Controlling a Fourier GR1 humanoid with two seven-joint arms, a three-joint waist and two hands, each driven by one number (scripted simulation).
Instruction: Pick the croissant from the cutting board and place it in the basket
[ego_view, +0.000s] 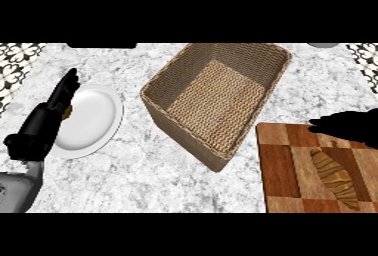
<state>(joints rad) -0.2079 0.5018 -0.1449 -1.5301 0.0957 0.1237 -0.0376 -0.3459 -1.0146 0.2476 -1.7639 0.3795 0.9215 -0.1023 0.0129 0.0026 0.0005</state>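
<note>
A brown croissant (336, 179) lies lengthwise on the checkered wooden cutting board (280, 170) at the lower right. My right hand (351, 127) hovers over the board's far edge, just beyond the croissant, its fingers pointing left and holding nothing. The woven basket (166, 117) stands empty in the middle of the counter, left of the board. My left hand (48, 117) rests open at the left edge, fingers up, overlapping the white plate (92, 120).
The white plate sits left of the basket on the marble counter (133, 175). A small brown item peeks out between my left hand and the plate. Patterned tiles border the counter's far corners.
</note>
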